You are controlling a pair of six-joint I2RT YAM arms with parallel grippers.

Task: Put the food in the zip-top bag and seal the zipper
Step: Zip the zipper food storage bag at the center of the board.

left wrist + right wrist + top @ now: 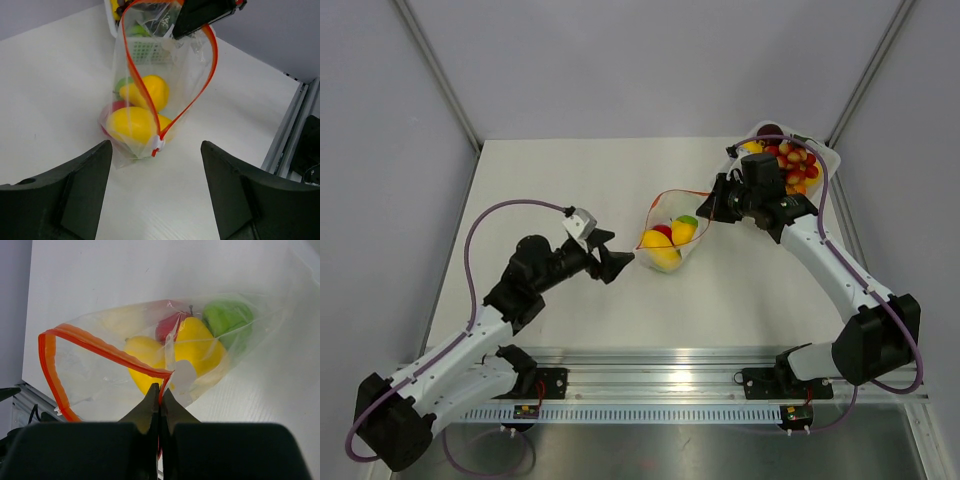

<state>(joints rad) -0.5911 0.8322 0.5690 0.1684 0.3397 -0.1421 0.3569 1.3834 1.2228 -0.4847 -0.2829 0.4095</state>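
A: Clamped shut on the zipper [100,347] at the right gripper [160,389], far-right corner of the zip-top bag [665,215], mid-table.

B: Spread wide at the left gripper [620,258], just left of it, facing the white slider [158,144].

A: Gaping along a near-left to far-right line, with food [661,250] already inside.

B: Shows that slider only from the left wrist, and the pinch itself from all three views.

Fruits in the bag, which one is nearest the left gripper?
The larger yellow fruit, lowest in the bag; the smaller yellow, green and red ones sit behind it.
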